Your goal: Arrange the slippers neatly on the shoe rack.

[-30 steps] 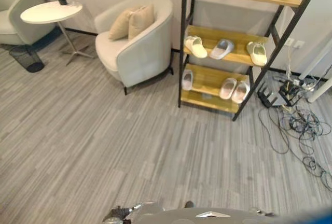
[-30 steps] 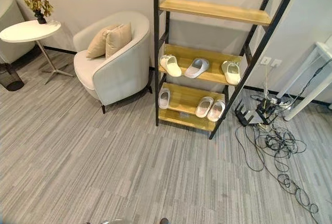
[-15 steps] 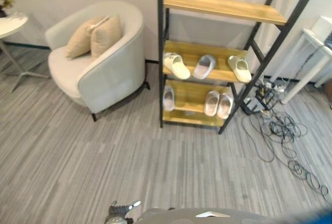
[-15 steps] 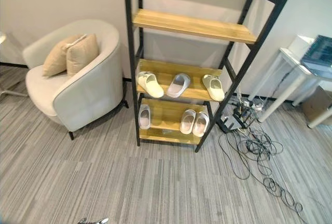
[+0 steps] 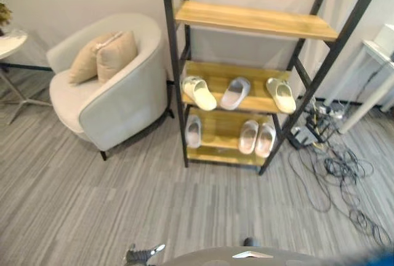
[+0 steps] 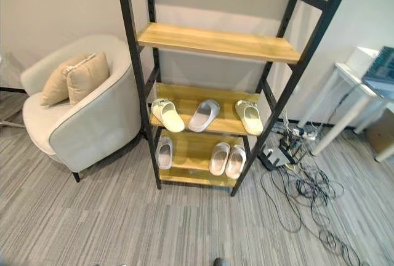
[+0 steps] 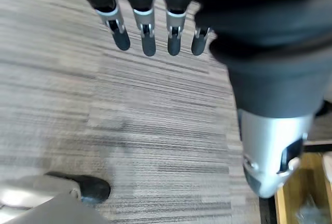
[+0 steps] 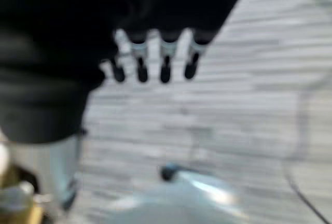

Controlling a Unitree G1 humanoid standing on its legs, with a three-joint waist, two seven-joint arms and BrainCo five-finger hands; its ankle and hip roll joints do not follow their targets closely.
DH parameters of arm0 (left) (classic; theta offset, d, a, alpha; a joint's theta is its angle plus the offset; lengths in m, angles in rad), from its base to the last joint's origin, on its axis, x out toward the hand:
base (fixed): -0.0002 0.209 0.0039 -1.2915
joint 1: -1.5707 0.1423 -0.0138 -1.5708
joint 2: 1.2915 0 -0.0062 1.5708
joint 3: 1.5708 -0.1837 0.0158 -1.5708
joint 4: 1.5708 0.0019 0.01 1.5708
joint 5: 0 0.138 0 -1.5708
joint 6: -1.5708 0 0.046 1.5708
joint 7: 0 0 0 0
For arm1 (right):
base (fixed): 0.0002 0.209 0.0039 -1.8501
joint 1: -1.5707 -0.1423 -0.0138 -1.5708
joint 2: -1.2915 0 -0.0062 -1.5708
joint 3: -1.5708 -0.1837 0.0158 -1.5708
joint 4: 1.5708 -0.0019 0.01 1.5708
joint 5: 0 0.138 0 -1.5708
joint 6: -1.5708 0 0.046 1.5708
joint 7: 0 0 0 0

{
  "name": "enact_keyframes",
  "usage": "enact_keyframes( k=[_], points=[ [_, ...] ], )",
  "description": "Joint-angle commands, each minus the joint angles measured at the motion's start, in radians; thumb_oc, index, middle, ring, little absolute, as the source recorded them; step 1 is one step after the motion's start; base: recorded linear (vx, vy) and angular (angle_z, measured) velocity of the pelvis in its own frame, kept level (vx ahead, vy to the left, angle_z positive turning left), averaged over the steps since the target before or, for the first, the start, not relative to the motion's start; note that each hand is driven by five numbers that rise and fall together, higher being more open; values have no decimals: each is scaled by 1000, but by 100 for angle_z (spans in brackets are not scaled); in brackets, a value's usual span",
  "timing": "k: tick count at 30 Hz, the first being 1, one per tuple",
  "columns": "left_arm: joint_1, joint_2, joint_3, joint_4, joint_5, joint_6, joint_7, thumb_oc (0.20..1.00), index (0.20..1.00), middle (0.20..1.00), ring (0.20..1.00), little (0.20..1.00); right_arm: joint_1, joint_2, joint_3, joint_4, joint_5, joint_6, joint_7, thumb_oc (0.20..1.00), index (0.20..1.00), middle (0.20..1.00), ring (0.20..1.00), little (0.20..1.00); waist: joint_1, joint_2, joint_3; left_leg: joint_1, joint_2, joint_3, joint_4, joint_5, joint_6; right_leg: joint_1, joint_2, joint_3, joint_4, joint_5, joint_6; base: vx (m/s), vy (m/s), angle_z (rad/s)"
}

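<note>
Slippers [image 5: 200, 92] sit on the shoe rack [image 5: 255, 21]; left hand [image 7: 150, 32] and right hand [image 8: 150, 60] hang straight-fingered, empty

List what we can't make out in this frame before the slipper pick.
- Shoe rack: top shelf cut off by the right eye view's upper edge.
- Slipper on the lowest shelf: partly behind the rack's black post.
- Right robot hand: blurred, thumb not clear.
- Left robot hand: palm under its dark cover.
</note>
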Motion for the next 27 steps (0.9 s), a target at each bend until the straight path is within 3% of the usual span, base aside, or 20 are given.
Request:
enact_keyframes(
  k=[1,2,3,4,6,7,8,9,12,13,15,16,17,18,19,21,23,25,27],
  points=[
    [-92,-5,35,35,-35,-22,18,1000,1000,1000,1000,1000,-38,-30,-40,-39,28,-43,-4,1000,1000,1000,1000,1000,-6,34,21,-122,272,27,182,72,-205,-1,12,10,43,-10,8,137,-395,33],
    [-102,-3,45,19,-36,-24,25,1000,1000,1000,1000,1000,-44,-24,-44,-58,44,-48,2,1000,1000,1000,1000,1000,-14,20,22,-170,294,81,244,106,-187,12,8,-6,35,-18,-2,67,-248,45],
    [-102,-3,45,19,-36,-24,25,1000,1000,1000,1000,1000,-44,-24,-44,-58,44,-48,2,1000,1000,1000,1000,1000,-14,21,22,-173,294,80,248,104,-187,12,9,-6,35,-18,-2,138,-286,39],
    [-105,-3,75,-4,-45,-28,38,1000,1000,1000,1000,1000,-52,-12,-37,-98,45,-49,12,1000,1000,1000,1000,1000,-18,7,25,-178,319,167,295,101,-158,22,18,-16,38,-29,-26,151,-242,28],
    [-99,-4,88,-6,-49,-35,43,1000,1000,1000,1000,1000,-53,-11,-34,-115,43,-47,14,1000,1000,1000,1000,1000,-11,4,27,-193,305,175,319,102,-157,29,17,-23,37,-31,-29,156,-171,21],
    [-93,-23,114,-10,-60,-41,39,1000,1000,1000,1000,1000,-54,-7,-24,-136,33,-41,25,1000,1000,1000,1000,1000,0,7,20,-217,223,155,251,61,-153,34,17,-26,41,-55,-37,189,-38,11],
    [-96,-30,122,-12,-64,-47,41,1000,1000,1000,1000,1000,-53,-6,-26,-147,33,-39,28,1000,1000,1000,1000,1000,3,15,17,-229,180,144,202,71,-150,45,21,-34,40,-63,-40,264,-16,-6],
    [-102,-40,124,-18,-69,-51,39,1000,1000,1000,1000,1000,-54,-6,-29,-158,41,-37,32,1000,1000,1000,1000,1000,4,30,16,-250,148,155,123,122,-144,65,31,-53,28,-71,-42,201,37,-1],
    [-118,-57,120,-43,-76,-51,30,1000,1000,1000,1000,1000,-64,-11,-27,-164,44,-31,25,1000,1000,1000,1000,1000,19,55,27,-333,38,159,-34,205,-116,134,53,-92,-7,-102,-53,234,36,35],
    [-125,-62,114,-58,-75,-51,28,1000,1000,1000,1000,1000,-69,-12,-22,-166,47,-32,18,1000,1000,1000,1000,1000,27,62,35,-374,11,178,-58,228,-114,162,67,-97,-19,-112,-59,261,47,51],
    [-128,-59,106,-64,-78,-56,25,1000,1000,1000,1000,1000,-81,-9,-20,-163,57,-33,13,1000,1000,1000,1000,1000,48,76,46,-418,0,254,-63,253,-111,205,90,-86,-29,-135,-65,267,104,36],
    [-106,-58,112,-56,-80,-61,28,1000,1000,1000,1000,1000,-82,-1,-10,-159,49,-30,16,1000,1000,1000,1000,1000,62,81,35,-393,13,266,-76,246,-101,214,99,-69,-27,-140,-60,320,151,-14],
    [-101,-51,116,-39,-80,-63,28,1000,1000,1000,1000,1000,-84,10,-6,-150,46,-33,17,1000,1000,1000,1000,1000,65,80,26,-376,14,242,-76,275,-80,235,107,-67,-34,-154,-53,354,170,-48],
    [-92,-44,117,-21,-79,-69,34,1000,1000,1000,1000,1000,-78,24,7,-142,40,-37,18,1000,1000,1000,1000,1000,68,72,15,-364,13,207,-76,298,-75,244,109,-61,-39,-165,-44,432,225,-64],
    [-94,-21,112,6,-67,-69,38,1000,1000,1000,1000,1000,-79,39,17,-137,46,-42,34,1000,1000,1000,1000,1000,79,45,10,-359,22,186,-62,318,-73,262,97,-55,-41,-184,-19,423,259,-53],
    [-88,-7,115,17,-66,-71,40,1000,1000,1000,1000,1000,-86,50,18,-135,51,-40,47,1000,1000,1000,1000,1000,87,30,6,-348,22,176,-54,310,-67,269,85,-50,-34,-189,-6,270,193,-19],
    [-81,15,125,37,-65,-71,42,1000,1000,1000,1000,1000,-78,68,16,-120,57,-44,65,1000,1000,1000,1000,1000,98,0,-6,-348,16,171,-5,273,-59,282,49,-73,-5,-183,34,270,226,-2],
    [-77,35,137,37,-68,-72,40,1000,1000,1000,1000,1000,-74,72,14,-109,61,-49,71,1000,1000,1000,1000,1000,113,-25,-13,-337,2,164,30,235,-42,262,14,-86,77,-117,73,269,269,-2],
    [-86,42,128,29,-62,-65,39,1000,1000,1000,1000,1000,-73,72,3,-106,67,-54,71,1000,1000,1000,1000,1000,117,-32,-11,-331,-7,150,63,203,-24,219,-25,-92,208,-21,112,220,280,0]
  ],
)
